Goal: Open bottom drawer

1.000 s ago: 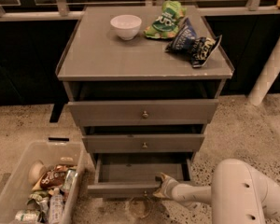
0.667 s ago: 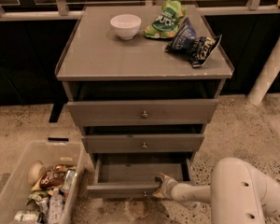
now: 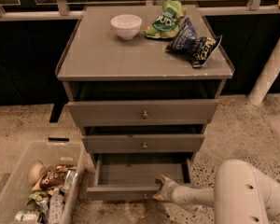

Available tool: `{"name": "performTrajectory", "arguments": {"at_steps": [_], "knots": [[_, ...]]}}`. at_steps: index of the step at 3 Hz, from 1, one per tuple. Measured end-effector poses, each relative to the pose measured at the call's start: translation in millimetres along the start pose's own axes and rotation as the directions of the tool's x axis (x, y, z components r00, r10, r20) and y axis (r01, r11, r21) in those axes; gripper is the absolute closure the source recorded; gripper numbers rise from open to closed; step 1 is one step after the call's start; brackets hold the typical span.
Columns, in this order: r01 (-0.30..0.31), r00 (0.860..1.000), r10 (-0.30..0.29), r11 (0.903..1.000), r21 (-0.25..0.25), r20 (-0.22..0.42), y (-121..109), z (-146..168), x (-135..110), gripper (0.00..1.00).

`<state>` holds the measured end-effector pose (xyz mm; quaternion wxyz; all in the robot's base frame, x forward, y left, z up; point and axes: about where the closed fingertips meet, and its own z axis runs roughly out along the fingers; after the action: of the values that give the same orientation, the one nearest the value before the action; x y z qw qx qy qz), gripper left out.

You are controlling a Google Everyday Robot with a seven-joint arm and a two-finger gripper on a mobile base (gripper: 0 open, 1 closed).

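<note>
The grey cabinet point(image 3: 144, 55) has three flat-fronted drawers. The bottom drawer point(image 3: 140, 174) is pulled out, showing its plain grey tray; its front edge runs along the bottom and its knob is hidden. My gripper point(image 3: 162, 190) is at the right part of that front edge, on the end of the white arm point(image 3: 242, 195) that comes in from the lower right. The mid drawer point(image 3: 143, 143) and top drawer point(image 3: 143, 112) have small round knobs and stand slightly out.
A white bowl point(image 3: 126, 26), a green snack bag point(image 3: 165, 20) and a dark blue chip bag point(image 3: 193, 42) lie on the cabinet top. A clear bin point(image 3: 35, 185) of snacks and bottles stands on the speckled floor at lower left. A white post point(image 3: 270, 64) stands at right.
The drawer and the gripper stand slightly further out than they did a second ago.
</note>
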<state>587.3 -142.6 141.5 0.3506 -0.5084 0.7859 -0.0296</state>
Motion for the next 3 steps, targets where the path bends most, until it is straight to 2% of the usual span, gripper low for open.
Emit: {"name": "performTrajectory", "arguments": {"at_steps": [1,2,3], "knots": [[-0.005,1.000,0.005,1.0000,0.000,0.003,11.1,-3.8,5.6,1.00],[-0.005,1.000,0.005,1.0000,0.000,0.003,9.7,-6.5,3.7,1.00],[-0.009,1.000,0.009,1.0000,-0.001,0.005,17.9,-10.4,6.9,1.00]]}}
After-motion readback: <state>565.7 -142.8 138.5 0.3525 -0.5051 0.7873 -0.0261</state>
